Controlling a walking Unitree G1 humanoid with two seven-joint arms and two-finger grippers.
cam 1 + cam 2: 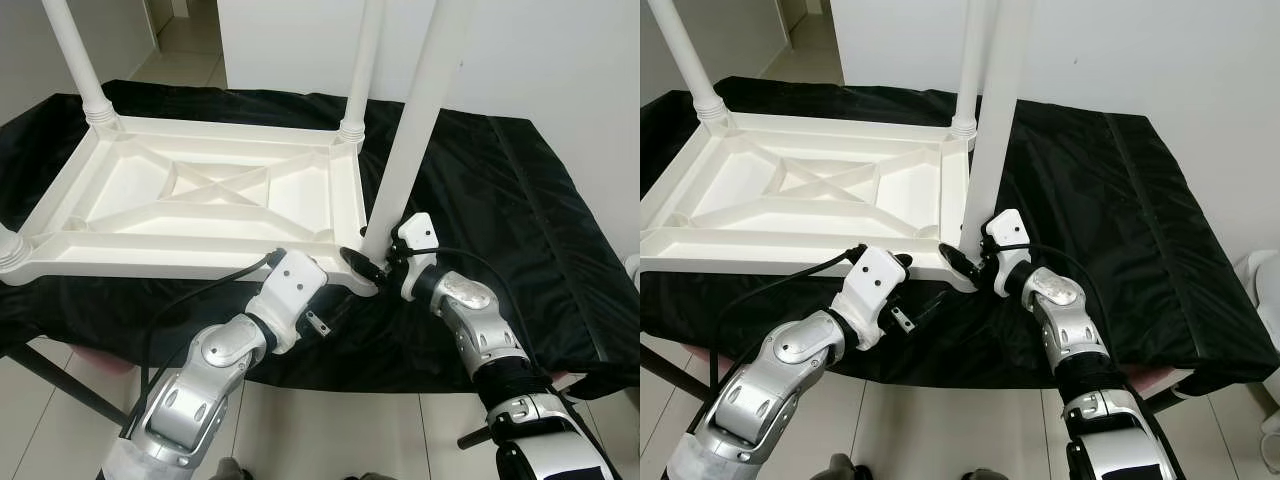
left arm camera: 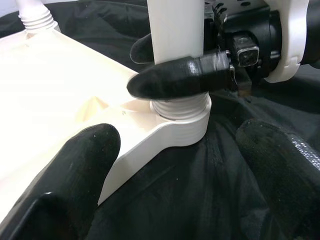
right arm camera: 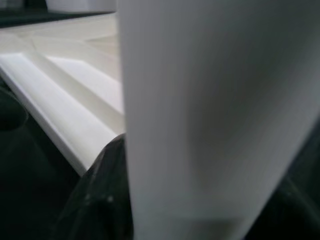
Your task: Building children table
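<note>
A white children's table (image 1: 200, 190) lies upside down on a black cloth. Its near right leg (image 1: 415, 120) stands upright in the corner socket (image 2: 180, 120), the ribbed base just above the socket. My right gripper (image 1: 372, 262) is shut on this leg low down, with one black finger (image 2: 180, 75) wrapped across its front. My left gripper (image 2: 175, 165) is open just in front of that corner, with its fingers (image 2: 75, 170) spread to either side of the socket and touching nothing. Two far legs (image 1: 75, 60) (image 1: 362, 70) stand in their corners.
The black cloth (image 1: 500, 200) covers a low platform that stretches to the right of the table. Another leg base (image 1: 8, 250) shows at the near left corner. Tiled floor (image 1: 330, 430) lies below the front edge, and a white wall stands behind.
</note>
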